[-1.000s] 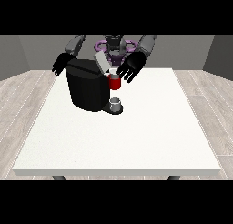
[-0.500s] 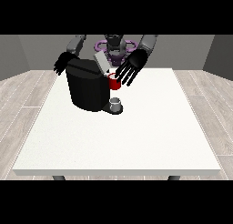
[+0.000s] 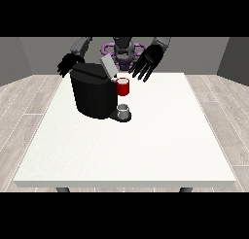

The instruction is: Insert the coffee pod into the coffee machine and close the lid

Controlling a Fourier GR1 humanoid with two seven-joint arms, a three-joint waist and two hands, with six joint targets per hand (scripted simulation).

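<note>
On the far half of the white table point(image 3: 146, 150) a black coffee machine point(image 3: 95, 94) is seen, with its grey lid point(image 3: 107, 66) tilted up and not yet closed. A red thing at the machine point(image 3: 123, 87) sits at its front, and below that a grey thing point(image 3: 124, 110) rests on the machine's base; whether this is the coffee pod cannot be told, and the pod is not plainly shown anywhere else.

The hand at the view's right point(image 3: 147, 62) is held above and just behind the red thing, its fingers spread apart and straight, nothing being held. The hand at the view's left point(image 3: 68, 65) is partly hidden behind the machine's top corner; its fingers appear curled downward, with no object seen in them.

The lid step is judged to be not yet done. It would be done well if the open hand were brought flat onto the raised lid from behind and pressed down along the hinge's arc, the machine being steadied by the other hand so that it is not pushed across the table
</note>
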